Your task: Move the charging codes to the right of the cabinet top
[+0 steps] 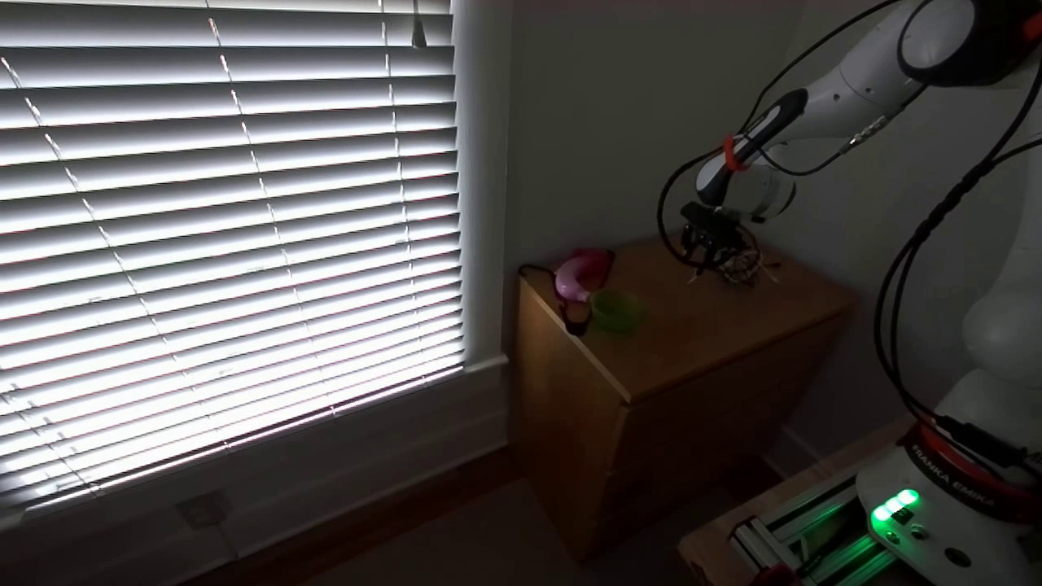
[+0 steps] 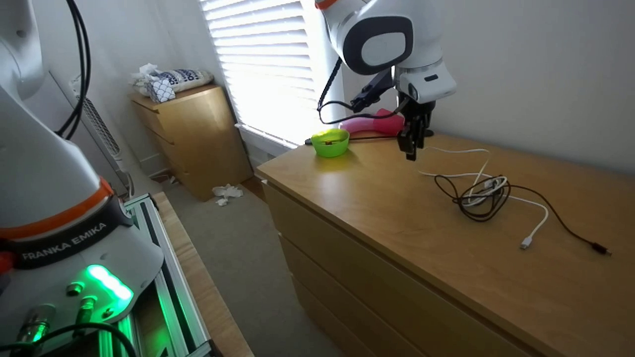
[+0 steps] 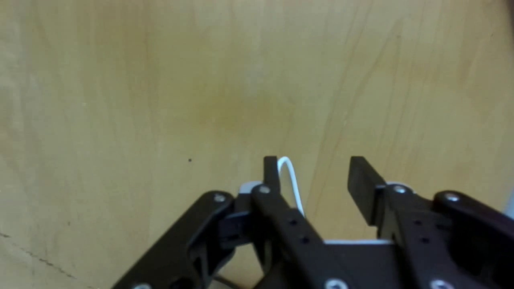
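The charging codes are a loose tangle of thin white and black cables, seen in both exterior views [image 2: 490,187] [image 1: 742,267]. They lie on the light tan cabinet top [image 2: 377,213], which also shows in an exterior view [image 1: 684,334]. My gripper [image 2: 411,152] points down just above the top, at the tangle's window-side end. In the wrist view my gripper [image 3: 314,160] has its two fingers apart. A white cable loop [image 3: 296,188] shows between them, close to the left finger. Whether it touches is unclear. The rest of the tangle is mostly hidden there.
A green bowl [image 2: 330,147] and a pink-red object [image 2: 372,125] with a black cord sit at the window end of the top. The wall runs along the back edge. A window with blinds [image 1: 244,244] is beside the cabinet.
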`<state>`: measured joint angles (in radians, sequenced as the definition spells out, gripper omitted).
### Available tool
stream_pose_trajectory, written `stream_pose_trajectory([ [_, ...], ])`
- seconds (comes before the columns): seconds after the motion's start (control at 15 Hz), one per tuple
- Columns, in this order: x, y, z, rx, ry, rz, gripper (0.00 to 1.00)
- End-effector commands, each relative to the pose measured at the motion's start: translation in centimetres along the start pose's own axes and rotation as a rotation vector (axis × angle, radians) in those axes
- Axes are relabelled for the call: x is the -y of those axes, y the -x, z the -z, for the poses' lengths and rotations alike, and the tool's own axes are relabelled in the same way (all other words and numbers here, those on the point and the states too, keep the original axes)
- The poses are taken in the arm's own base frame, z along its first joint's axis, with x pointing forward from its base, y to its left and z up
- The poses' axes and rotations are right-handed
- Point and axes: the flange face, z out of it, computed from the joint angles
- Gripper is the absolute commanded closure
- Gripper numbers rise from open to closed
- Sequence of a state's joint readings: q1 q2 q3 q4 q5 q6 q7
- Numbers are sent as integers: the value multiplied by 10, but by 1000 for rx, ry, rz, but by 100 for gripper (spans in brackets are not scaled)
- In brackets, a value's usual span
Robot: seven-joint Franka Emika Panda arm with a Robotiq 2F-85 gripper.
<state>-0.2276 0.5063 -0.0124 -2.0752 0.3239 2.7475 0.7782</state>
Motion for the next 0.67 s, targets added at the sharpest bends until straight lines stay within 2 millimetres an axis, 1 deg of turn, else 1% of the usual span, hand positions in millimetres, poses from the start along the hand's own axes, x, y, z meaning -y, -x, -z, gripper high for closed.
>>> stream_pose_trajectory([
  [0.0,-3,-13,45,43,49,-69,19],
  [0.07,-5,-18,56,57,62,-112,12],
  [0.13,-7,-23,67,77,67,-151,3],
  [0.2,-12,-32,75,68,63,-173,0],
  [0.27,-17,-41,83,66,65,-192,0],
  [0.4,-31,-62,93,34,60,-245,0],
  [0.47,-39,-70,95,17,62,-249,0],
  [0.6,-55,-83,92,-12,77,-213,0],
])
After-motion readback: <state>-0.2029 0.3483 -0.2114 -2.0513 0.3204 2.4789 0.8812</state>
